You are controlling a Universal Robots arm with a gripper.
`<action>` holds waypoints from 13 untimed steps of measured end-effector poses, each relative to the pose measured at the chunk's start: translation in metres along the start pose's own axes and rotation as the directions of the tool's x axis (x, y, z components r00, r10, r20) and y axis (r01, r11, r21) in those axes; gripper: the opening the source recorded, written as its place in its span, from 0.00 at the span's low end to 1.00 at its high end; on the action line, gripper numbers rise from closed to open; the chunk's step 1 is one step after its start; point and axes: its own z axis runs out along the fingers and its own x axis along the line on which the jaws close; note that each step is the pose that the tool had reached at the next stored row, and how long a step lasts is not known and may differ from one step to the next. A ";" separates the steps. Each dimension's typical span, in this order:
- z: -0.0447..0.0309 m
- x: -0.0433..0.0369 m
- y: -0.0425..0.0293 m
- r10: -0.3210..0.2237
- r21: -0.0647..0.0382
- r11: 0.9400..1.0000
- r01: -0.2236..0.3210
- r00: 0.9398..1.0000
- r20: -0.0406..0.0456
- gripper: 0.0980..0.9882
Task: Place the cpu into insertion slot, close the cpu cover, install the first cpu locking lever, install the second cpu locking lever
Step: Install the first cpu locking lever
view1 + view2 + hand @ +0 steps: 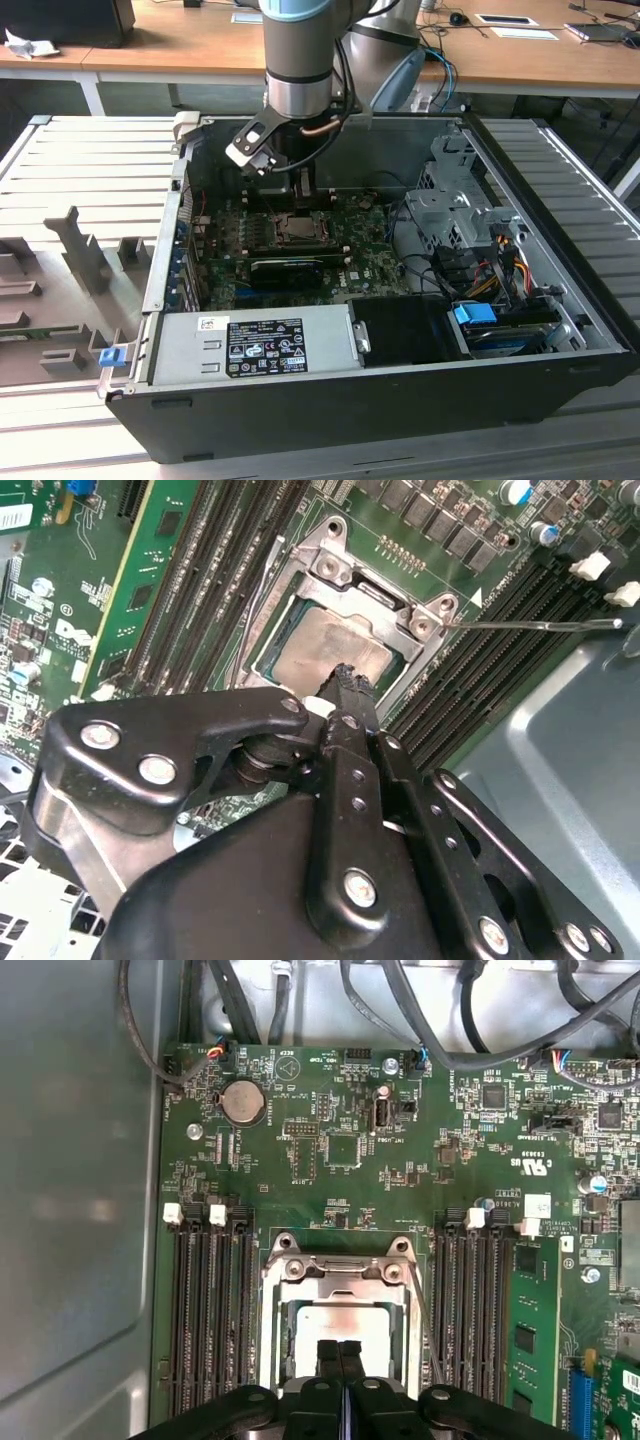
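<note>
In the exterior view the arm [300, 50] reaches down into the open computer case [560, 330]. Its gripper [303, 190] hangs just above the socket [272, 232] on the green board [375, 262], where the chip [297, 229] lies. In the second wrist view the fingers [350, 705] are pressed together with nothing between them, their tip over the near edge of the chip [315, 645], though contact cannot be told. The cover [335, 568] looks folded down around the chip, while a thin lever [540, 625] juts out sideways, free of any catch. In the first wrist view the joined fingers [330, 1358] sit centred over the chip [340, 1322], which is framed by the cover [340, 1272]. The step is likely seating the cover flat: press straight down on the metal frame rather than on the chip's face, gently and evenly, so nothing tilts or scrapes the memory slots [210, 1330] beside it
</note>
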 end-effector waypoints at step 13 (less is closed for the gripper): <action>-0.0151 0.0000 0.0009 0.001 0.000 1.000 -0.001 1.000 0.003 0.01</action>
